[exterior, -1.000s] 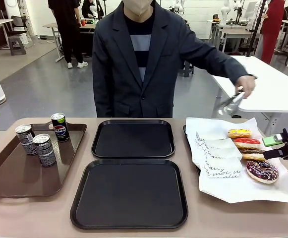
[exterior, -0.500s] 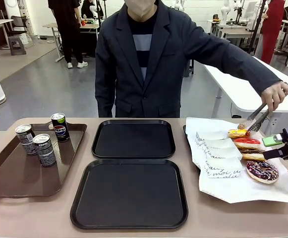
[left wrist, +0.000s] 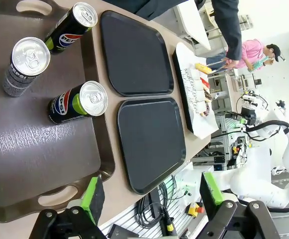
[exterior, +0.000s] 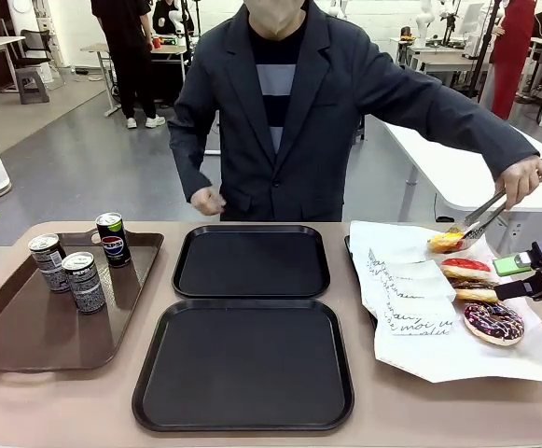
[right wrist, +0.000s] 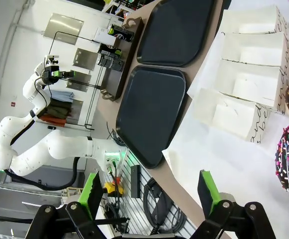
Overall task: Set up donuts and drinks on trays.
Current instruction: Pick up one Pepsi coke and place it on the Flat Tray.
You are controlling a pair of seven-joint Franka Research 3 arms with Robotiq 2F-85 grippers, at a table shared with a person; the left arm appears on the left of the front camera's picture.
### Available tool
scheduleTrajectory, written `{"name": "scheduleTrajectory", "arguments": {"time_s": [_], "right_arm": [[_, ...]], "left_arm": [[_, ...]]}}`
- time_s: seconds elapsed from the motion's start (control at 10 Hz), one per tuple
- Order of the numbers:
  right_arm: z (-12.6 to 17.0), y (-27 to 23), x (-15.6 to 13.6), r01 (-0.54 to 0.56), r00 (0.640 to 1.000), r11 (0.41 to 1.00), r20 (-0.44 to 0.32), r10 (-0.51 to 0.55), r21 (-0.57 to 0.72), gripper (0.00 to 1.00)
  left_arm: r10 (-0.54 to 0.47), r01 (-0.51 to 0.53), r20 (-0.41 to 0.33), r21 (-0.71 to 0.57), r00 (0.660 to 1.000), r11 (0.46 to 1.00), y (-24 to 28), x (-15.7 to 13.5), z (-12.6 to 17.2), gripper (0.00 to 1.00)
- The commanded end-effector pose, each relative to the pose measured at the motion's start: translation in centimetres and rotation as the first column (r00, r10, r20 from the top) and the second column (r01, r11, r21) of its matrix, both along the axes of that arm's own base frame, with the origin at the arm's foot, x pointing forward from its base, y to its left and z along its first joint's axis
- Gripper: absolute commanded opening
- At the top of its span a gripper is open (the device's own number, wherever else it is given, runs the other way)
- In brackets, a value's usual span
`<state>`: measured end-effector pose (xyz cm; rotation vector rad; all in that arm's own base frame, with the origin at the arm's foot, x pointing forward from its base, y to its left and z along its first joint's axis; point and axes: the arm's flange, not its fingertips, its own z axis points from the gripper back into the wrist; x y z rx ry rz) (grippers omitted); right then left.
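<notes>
Both trays (exterior: 251, 261) sit bare; the person's tongs (exterior: 480, 217) hold a yellow donut (exterior: 446, 243); left gripper (left wrist: 151, 191) and right gripper (right wrist: 149, 191) gape empty.

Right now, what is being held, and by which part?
The person's hand grips metal tongs by their upper end; the tongs pinch the yellow-iced donut at its edge.

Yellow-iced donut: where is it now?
Front view, far right: the yellow-iced donut sits between the person's tongs at the far edge of the white paper, just behind the red-iced donut.
</notes>
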<state>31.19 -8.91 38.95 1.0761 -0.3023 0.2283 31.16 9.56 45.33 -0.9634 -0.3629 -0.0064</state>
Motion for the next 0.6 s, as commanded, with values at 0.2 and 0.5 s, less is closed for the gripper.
{"name": "scheduleTrajectory", "arguments": {"time_s": [0.2, 0.5], "right_arm": [[-0.15, 0.09, 0.19, 0.001, 1.0, 1.0, 0.02, -0.001, 0.027, 1.0], [-0.15, 0.09, 0.19, 0.001, 1.0, 1.0, 0.02, -0.001, 0.027, 1.0]], "left_arm": [[-0.001, 0.002, 0.021, -0.02, 1.0, 1.0, 0.12, 0.12, 0.07, 1.0], [-0.001, 0.002, 0.021, -0.02, 1.0, 1.0, 0.12, 0.12, 0.07, 1.0]]}}
